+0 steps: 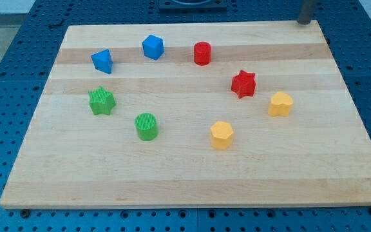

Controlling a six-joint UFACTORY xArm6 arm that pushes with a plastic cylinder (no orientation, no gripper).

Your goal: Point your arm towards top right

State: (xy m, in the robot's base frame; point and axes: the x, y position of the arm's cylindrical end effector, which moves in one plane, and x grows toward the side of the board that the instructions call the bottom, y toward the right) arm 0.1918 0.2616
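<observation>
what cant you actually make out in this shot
- My tip, camera view: the rod is cut off by the view's top edge, and it looks blurred; whether the end touches the board cannot be told.
- Blue block, camera view: shape too small to name surely.
- Yellow blocks and, camera view: exact shapes unclear.
- Dark object behind the board: cut off at the view's top.
</observation>
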